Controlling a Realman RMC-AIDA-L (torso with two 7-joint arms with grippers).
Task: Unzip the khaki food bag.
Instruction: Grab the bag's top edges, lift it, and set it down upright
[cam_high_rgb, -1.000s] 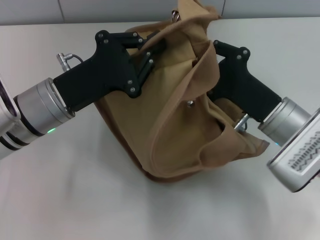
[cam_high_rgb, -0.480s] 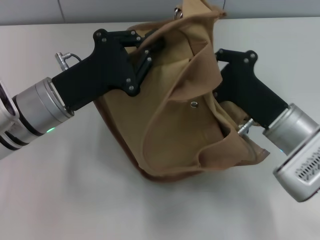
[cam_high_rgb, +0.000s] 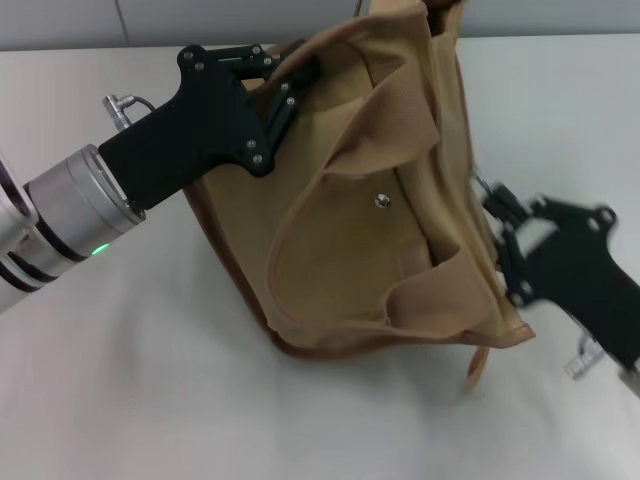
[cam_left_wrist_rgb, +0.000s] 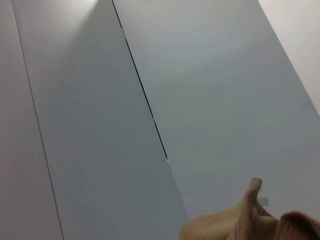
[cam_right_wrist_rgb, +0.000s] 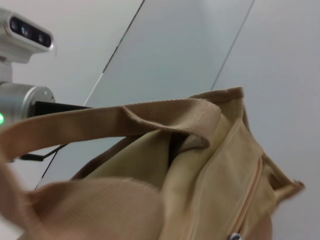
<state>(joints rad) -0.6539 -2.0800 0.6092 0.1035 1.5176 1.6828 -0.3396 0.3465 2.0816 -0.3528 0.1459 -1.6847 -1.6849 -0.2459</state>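
Observation:
The khaki food bag (cam_high_rgb: 350, 250) stands tilted in the middle of the white table, its front pocket with a metal snap (cam_high_rgb: 381, 200) facing me. My left gripper (cam_high_rgb: 290, 85) is at the bag's upper left rim, shut on the cloth; a bit of khaki cloth (cam_left_wrist_rgb: 250, 220) shows in the left wrist view. My right gripper (cam_high_rgb: 503, 245) is just off the bag's right side, apart from it, jaws shut. The right wrist view shows a webbing handle (cam_right_wrist_rgb: 125, 117) and the zipper line (cam_right_wrist_rgb: 250, 190) along the bag's top.
The white table (cam_high_rgb: 150, 380) runs all around the bag. A grey panelled wall (cam_high_rgb: 60, 20) is behind it. A loose strap end (cam_high_rgb: 474, 366) hangs at the bag's lower right corner.
My right gripper has come out from behind the bag's flap and moved right and toward me, away from the bag. The bag has shifted and stands straighter. My left gripper has hardly moved.

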